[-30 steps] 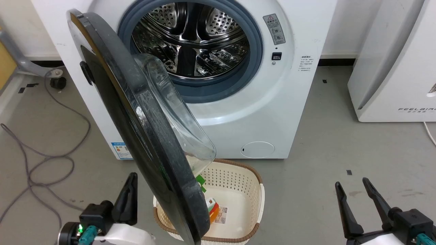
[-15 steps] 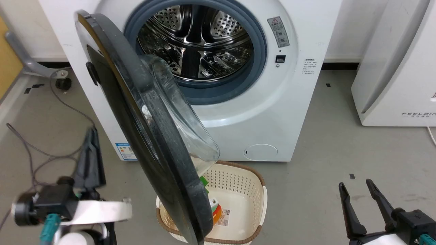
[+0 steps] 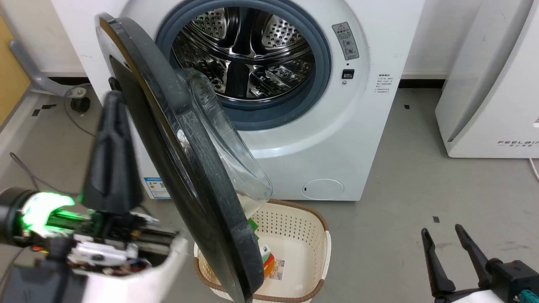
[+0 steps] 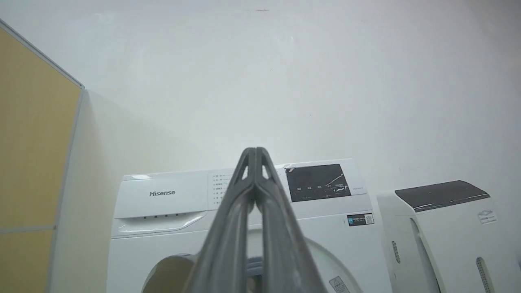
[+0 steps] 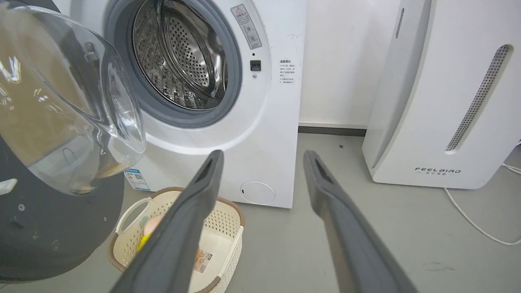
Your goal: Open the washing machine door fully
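Observation:
The washing machine door (image 3: 181, 168) stands about half open, swung out from its hinge on the left, its glass bowl (image 3: 227, 147) facing the drum (image 3: 242, 52) of the white washing machine (image 3: 337, 139). My left gripper (image 3: 113, 101) is shut and raised high at the left, close to the door's outer black face; whether it touches is unclear. In the left wrist view its closed fingertips (image 4: 255, 152) point at the wall above the machine. Low at the right, my right gripper (image 3: 442, 233) is open and holds nothing; its fingers (image 5: 203, 183) point straight ahead, to the right of the door's bowl (image 5: 69, 106).
A cream perforated basket (image 3: 294, 219) with a few items sits on the floor under the door's lower edge. The white FEELBIRD appliance (image 3: 497, 84) stands to the right. Grey cables (image 3: 25, 168) and a caster (image 3: 79, 103) lie on the floor at the left.
My left arm has risen from the bottom left and moved up beside the door's outer face, fingers pointing upward. The camera has shifted slightly. The door's angle and the right gripper look unchanged.

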